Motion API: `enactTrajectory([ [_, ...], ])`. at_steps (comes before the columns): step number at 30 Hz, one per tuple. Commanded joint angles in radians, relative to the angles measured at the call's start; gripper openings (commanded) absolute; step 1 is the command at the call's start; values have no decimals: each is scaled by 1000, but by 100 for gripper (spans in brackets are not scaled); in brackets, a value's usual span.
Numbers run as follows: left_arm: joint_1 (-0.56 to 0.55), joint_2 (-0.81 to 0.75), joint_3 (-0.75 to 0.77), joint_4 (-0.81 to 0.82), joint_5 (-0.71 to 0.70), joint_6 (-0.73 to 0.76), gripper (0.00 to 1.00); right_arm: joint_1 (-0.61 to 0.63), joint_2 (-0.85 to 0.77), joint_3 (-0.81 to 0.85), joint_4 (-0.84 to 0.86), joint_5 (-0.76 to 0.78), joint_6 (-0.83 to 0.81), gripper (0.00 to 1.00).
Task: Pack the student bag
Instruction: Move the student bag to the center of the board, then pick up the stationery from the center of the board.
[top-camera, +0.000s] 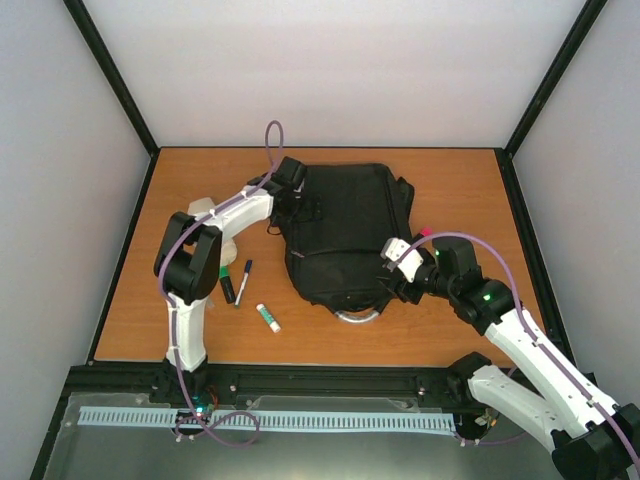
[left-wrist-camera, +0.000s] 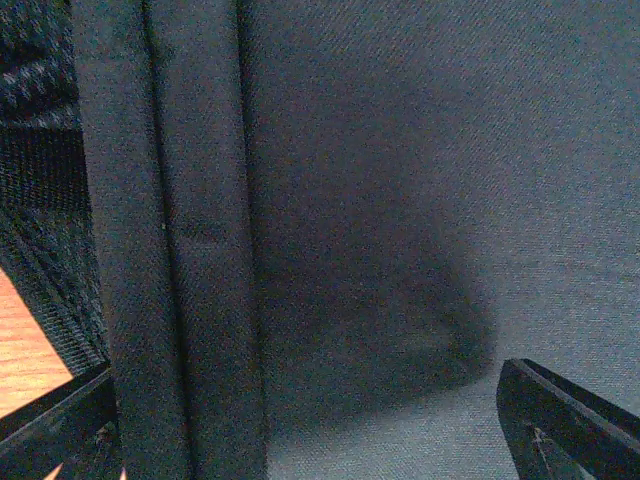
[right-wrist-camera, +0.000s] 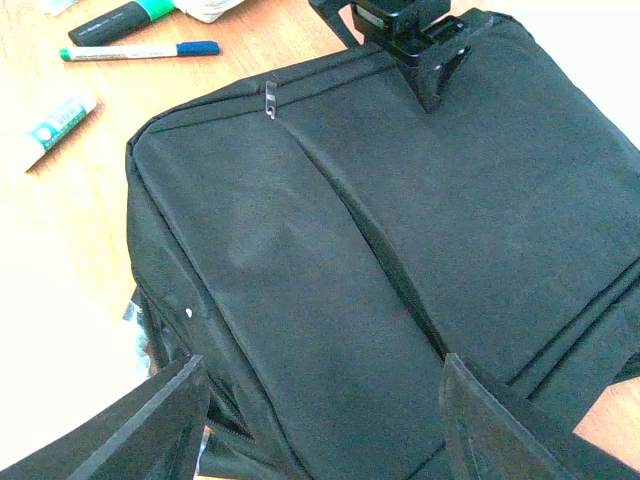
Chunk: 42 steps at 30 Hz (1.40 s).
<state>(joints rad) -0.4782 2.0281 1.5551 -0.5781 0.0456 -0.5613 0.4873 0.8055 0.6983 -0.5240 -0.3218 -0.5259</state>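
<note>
Bag (top-camera: 345, 225) lies beneath left tool (top-camera: 298, 210) and right tool (top-camera: 388, 280), jaws apart.

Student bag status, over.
Both open: left gripper low at far-left corner of student bag, right gripper above its near end. Bag flat, looks zipped. Nothing blocking; pen, highlighter, glue stick on table left of it.

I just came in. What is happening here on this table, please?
Two robot arms are working on the black student bag, which lies flat on the table. The left gripper and the right gripper are both open over it and hold nothing. A highlighter, a pen and a glue stick lie beside the bag, not yet packed.
</note>
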Motion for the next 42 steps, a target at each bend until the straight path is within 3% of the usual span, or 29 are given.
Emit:
enactTrajectory([
  [1, -17, -59, 77, -77, -112, -28, 100, -10, 0, -16, 10, 0, 1, 66],
  [11, -5, -251, 19, -386, -487, -22, 100, -12, -20, -17, 7, -10, -5, 66],
  [15, 22, -355, -139, -353, -576, -47, 100, -12, -27, -17, 5, -18, -9, 66],
  [21, 64, -522, -365, -177, -488, 58, 100, -12, -34, -15, -2, -26, -11, 66],
  [25, 71, -630, -433, -184, -594, -29, 100, -11, -37, -14, -6, -33, -13, 66],
  [27, 74, -622, -406, -297, -683, -162, 100, -12, -38, -14, -7, -37, -14, 66],
  [30, 88, -538, -354, -369, -688, -112, 100, -12, -42, -14, -8, -43, -17, 66],
  [37, 176, -372, -303, -351, -446, -75, 100, -12, -42, -14, -15, -46, -23, 66],
  [42, 182, -276, -270, -368, -488, -118, 100, -12, -45, -16, -15, -43, -29, 66],
])
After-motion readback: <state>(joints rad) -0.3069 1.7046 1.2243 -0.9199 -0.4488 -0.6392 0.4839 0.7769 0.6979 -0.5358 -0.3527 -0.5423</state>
